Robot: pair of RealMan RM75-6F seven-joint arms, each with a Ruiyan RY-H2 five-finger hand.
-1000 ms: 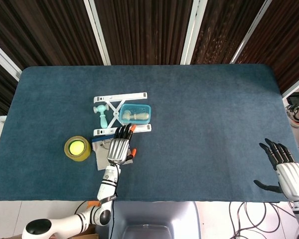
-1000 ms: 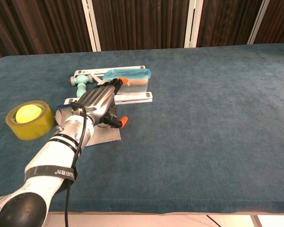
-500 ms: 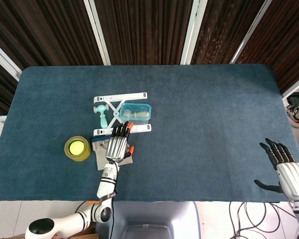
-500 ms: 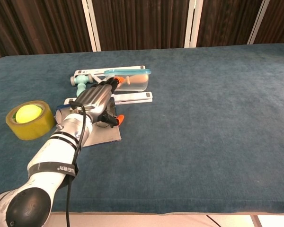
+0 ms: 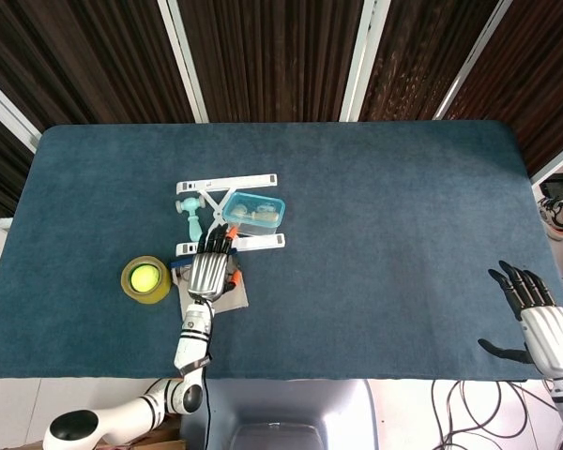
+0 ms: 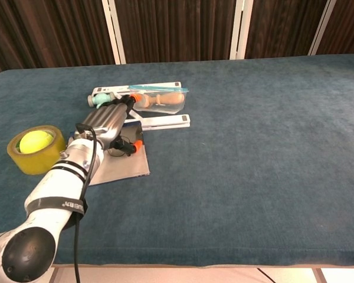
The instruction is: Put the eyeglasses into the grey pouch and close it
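Note:
The grey pouch (image 5: 231,297) (image 6: 125,168) lies flat near the table's front left. My left hand (image 5: 206,269) (image 6: 104,122) is stretched palm down over its far end and is open over the eyeglasses (image 6: 127,146), holding nothing. Only the dark frame shows; the rest is hidden by the hand. My right hand (image 5: 537,321) hovers at the front right edge, fingers spread, holding nothing. It shows in the head view only.
A yellow tape roll (image 5: 145,278) (image 6: 35,148) with a green ball inside sits left of the pouch. Just beyond the fingertips lie a white folding stand (image 5: 227,184) (image 6: 164,121), a teal tool (image 5: 193,214) and a clear blue box (image 5: 256,214) (image 6: 160,100).
My left hand has slid left and slightly away from me across the pouch. More of the pouch's right side is uncovered. The right hand is still.

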